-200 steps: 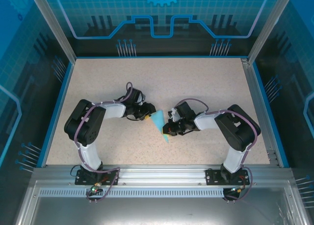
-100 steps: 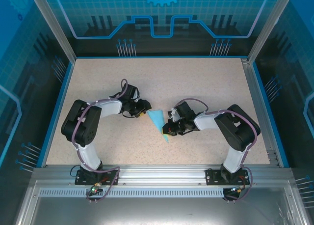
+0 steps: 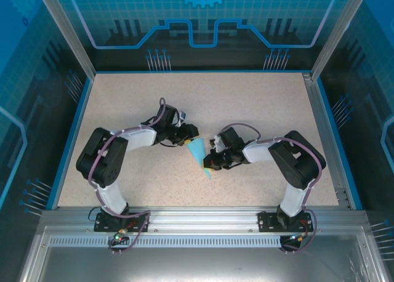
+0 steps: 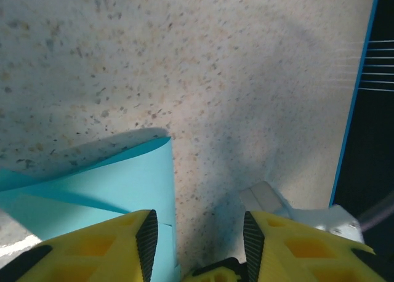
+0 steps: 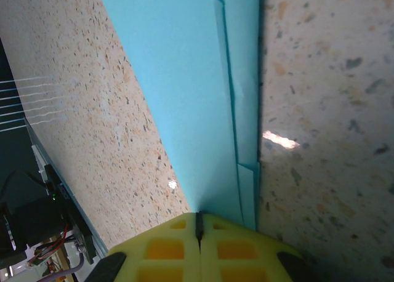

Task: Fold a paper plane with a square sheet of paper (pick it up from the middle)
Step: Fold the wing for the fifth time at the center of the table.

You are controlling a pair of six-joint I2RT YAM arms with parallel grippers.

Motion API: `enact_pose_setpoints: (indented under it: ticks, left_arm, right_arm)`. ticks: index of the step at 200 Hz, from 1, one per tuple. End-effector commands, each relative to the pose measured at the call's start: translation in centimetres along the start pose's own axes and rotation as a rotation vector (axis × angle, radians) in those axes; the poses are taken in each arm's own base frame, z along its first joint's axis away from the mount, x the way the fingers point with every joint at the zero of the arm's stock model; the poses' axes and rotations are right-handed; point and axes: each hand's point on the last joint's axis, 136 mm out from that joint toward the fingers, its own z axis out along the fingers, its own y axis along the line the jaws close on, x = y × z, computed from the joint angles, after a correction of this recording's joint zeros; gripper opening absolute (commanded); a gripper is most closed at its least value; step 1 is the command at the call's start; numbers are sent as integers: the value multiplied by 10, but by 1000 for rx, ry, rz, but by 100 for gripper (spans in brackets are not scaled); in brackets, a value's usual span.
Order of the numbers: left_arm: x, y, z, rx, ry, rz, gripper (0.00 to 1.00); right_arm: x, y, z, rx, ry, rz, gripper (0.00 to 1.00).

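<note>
The right fingers (image 5: 178, 242) are pressed fully together, and an edge of the paper plane (image 5: 184, 79) is pinched in their seam, close to the plane's narrow tip. The left fingers (image 4: 146, 242) are set partly apart and nothing is gripped. The plane's wide end is straddled by them, one finger above the paper, the other above bare tabletop (image 4: 215, 79). The plane is seen lying on the tabletop.

yellow right gripper (image 5: 198, 229) pinched closed on the folded cyan paper plane (image 5: 197, 85), lying across the speckled table (image 5: 326, 109).
</note>
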Motion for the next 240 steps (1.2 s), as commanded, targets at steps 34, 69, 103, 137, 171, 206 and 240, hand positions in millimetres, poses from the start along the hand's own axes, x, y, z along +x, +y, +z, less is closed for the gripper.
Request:
enact_pose_setpoints:
  ticks: [34,69,103,137,171,206,240]
  left_arm:
    - [-15,24,16,-47,-4,-43,44]
    - [-29,45,13,-75,-21,-52,44]
    - [-43,56,3,-70,-36,-76,45]
    - [-50,37,-10,-31,-44,-49,46]
    - [-49,5,-37,34,-90,-18,47]
    - [-14,-29,-36,78,-30,63,44]
    - [23,-32,-9,74,60,65,38]
  right_arm:
    - [41,-54,14,189,112,110,5]
    - [42,-55,14,192,116,109,5]
    - [42,-54,14,189,120,105,5]
    - [40,-52,14,184,112,108,5]
    - [35,-48,14,178,102,107,5]
    - [31,-44,14,175,88,109,5]
    - [29,-43,13,176,82,107,5]
